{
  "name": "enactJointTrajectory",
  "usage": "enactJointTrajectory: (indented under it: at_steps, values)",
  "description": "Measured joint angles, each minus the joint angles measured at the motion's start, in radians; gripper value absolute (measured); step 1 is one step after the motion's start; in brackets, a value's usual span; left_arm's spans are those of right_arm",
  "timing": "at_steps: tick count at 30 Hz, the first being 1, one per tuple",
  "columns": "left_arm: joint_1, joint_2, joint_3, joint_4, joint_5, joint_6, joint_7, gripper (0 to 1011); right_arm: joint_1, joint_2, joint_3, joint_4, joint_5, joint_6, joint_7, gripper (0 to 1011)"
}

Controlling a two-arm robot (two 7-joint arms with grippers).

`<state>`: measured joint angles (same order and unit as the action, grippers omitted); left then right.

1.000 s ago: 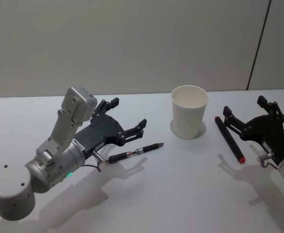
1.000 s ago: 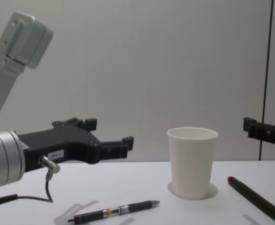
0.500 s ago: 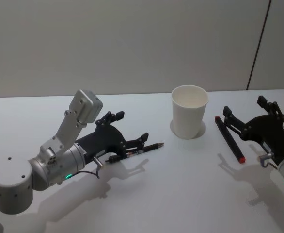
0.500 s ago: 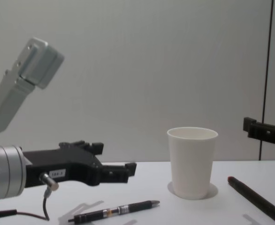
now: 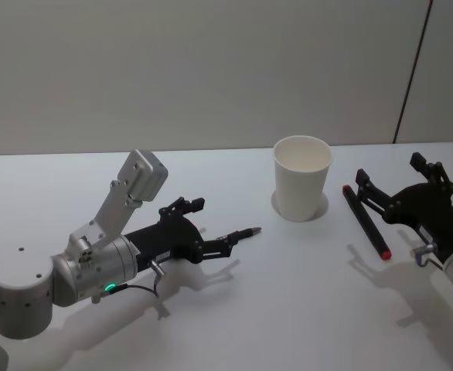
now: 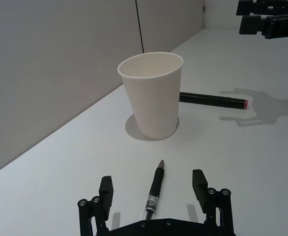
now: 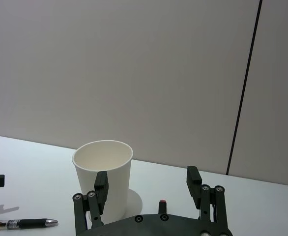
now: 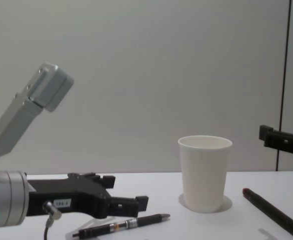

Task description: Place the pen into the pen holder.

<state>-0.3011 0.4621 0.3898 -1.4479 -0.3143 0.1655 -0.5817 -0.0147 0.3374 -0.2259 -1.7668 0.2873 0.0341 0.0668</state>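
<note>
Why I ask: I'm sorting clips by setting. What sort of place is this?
Likely a robotics lab bench: a white table, a grey wall, and a paper cup, a black pen and a red-tipped marker. The left gripper straddles the pen, open; the right gripper hangs open by the marker.

- A black marker (image 5: 366,222) with red ends lies flat on the right part of the table. One red end points toward the near edge and the other toward the wall. The far end sits slightly further left than the near one.
- The table (image 5: 288,309) has a plain white, matte top and carries soft grey shadows.
- A pale grey wall (image 5: 211,69) rises straight from the table's far edge, smooth and unmarked.
- A thin dark seam (image 5: 413,69) runs down the wall on the right and meets the table's far edge. The panel to its right looks slightly lighter.
</note>
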Motion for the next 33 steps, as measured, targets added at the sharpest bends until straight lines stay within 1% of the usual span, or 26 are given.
enactJointTrajectory:
  at_steps: [8,18,33]
  values:
    - [-0.007,0.000,0.001,0.025,-0.010,0.021,-0.029,1001,0.000,0.000,0.000,0.000,0.000,0.000,0.000,1002]
    - [-0.021,-0.009,0.005,0.059,-0.010,0.027,-0.046,1001,0.000,0.000,0.000,0.000,0.000,0.000,0.000,1002]
    - [-0.055,-0.031,0.017,0.119,0.021,0.021,-0.076,1001,0.000,0.000,0.000,0.000,0.000,0.000,0.000,1002]
